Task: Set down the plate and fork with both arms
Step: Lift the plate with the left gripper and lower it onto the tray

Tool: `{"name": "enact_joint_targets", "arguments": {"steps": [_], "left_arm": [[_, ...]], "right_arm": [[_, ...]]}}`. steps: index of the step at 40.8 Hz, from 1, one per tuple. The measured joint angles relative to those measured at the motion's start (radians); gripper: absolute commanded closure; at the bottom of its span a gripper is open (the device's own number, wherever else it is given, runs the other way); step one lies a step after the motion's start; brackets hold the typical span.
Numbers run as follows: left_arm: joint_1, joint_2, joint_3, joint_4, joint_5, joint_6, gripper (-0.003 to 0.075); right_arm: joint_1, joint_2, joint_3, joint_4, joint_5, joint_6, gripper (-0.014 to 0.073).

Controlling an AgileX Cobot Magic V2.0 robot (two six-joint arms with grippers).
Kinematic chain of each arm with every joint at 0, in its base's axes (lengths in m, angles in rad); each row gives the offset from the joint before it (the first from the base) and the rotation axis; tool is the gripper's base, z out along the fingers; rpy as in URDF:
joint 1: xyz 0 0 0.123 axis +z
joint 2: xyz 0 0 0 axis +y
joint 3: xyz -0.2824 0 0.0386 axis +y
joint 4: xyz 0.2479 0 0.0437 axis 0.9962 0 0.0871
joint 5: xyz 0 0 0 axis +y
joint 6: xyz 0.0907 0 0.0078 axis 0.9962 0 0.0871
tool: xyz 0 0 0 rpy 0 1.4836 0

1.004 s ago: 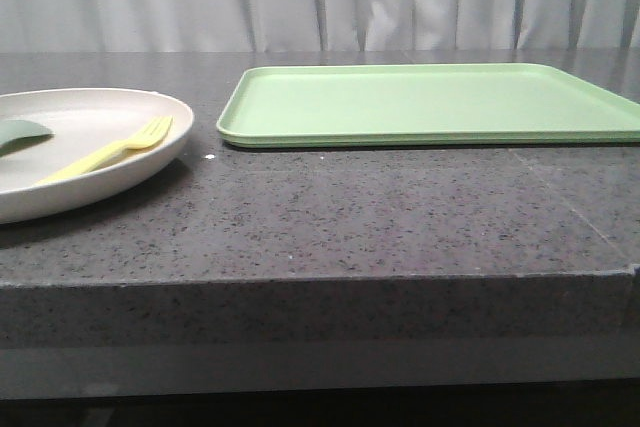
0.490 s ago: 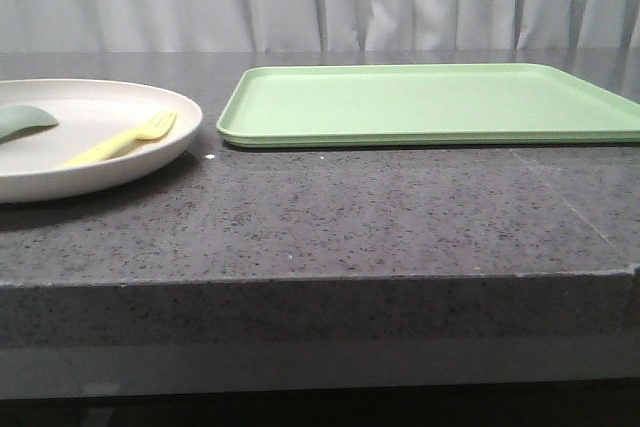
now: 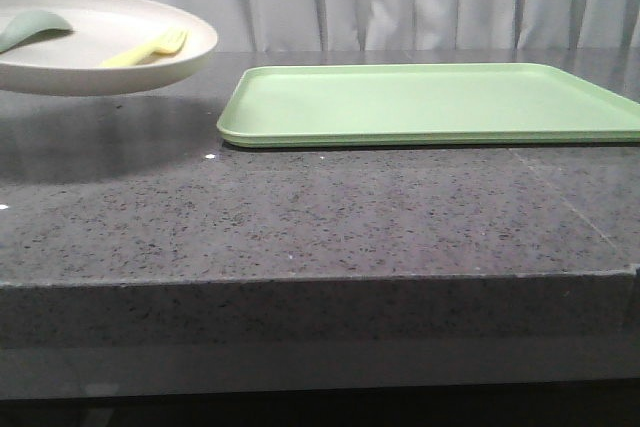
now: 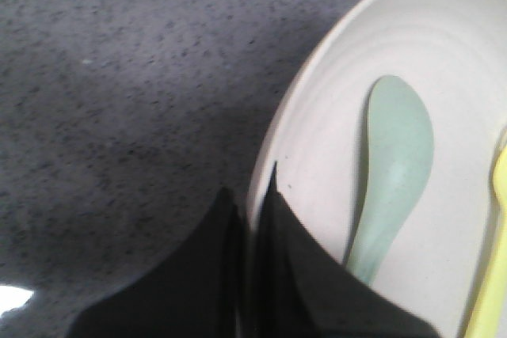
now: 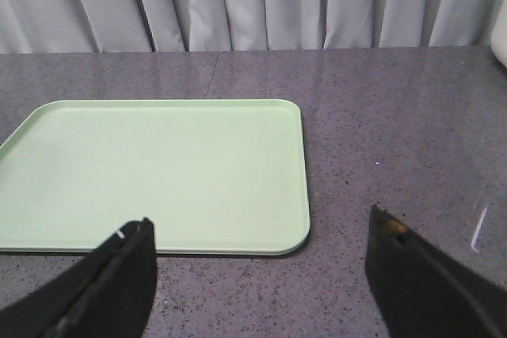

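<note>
The cream-white plate hangs in the air above the dark table at the far left of the front view. On it lie the pale-yellow fork and a grey-green spoon. In the left wrist view my left gripper is shut on the plate's rim, one finger under it and one inside; the spoon and the fork lie close by. My right gripper is open and empty over the bare table, beside a corner of the green tray. Neither gripper shows in the front view.
A flat light-green tray lies on the dark speckled table, right of the plate; it also shows in the right wrist view. A grey curtain hangs behind the table. The table's front edge runs across the lower front view.
The plate, with fork and spoon on it, has risen off the table and moved slightly right, tipping from its earlier flat position. The tray has not moved.
</note>
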Motion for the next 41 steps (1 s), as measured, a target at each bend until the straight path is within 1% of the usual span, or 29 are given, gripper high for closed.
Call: {"name": "enact_joint_targets", "arguments": {"steps": [6,10,13,24,29,34,41], "left_arm": [[-0.078,0.006,-0.008,-0.016,-0.087,-0.002,0.0738],[-0.149,0.014,-0.011,-0.023,-0.155,-0.021,0.0738],[-0.205,0.035,-0.031,-0.030,-0.181,-0.034,0.0738],[-0.426,0.236,-0.197,-0.049,-0.202,-0.075,0.0738],[-0.501,0.340,-0.293,-0.059,-0.211,-0.082,0.0738],[-0.546,0.439,-0.389,-0.077,-0.218,-0.103,0.0738],[-0.562,0.537,-0.469,-0.097,-0.232,-0.132,0.0738]], "right_arm": [[0.000,0.000,0.000,0.000,0.000,0.000,0.0022],[0.000,0.000,0.000,0.000,0.000,0.000,0.0022],[0.000,0.000,0.000,0.000,0.000,0.000,0.0022],[0.000,0.000,0.000,0.000,0.000,0.000,0.0022],[0.000,0.000,0.000,0.000,0.000,0.000,0.0022],[0.000,0.000,0.000,0.000,0.000,0.000,0.0022],[0.000,0.000,0.000,0.000,0.000,0.000,0.0022]]}}
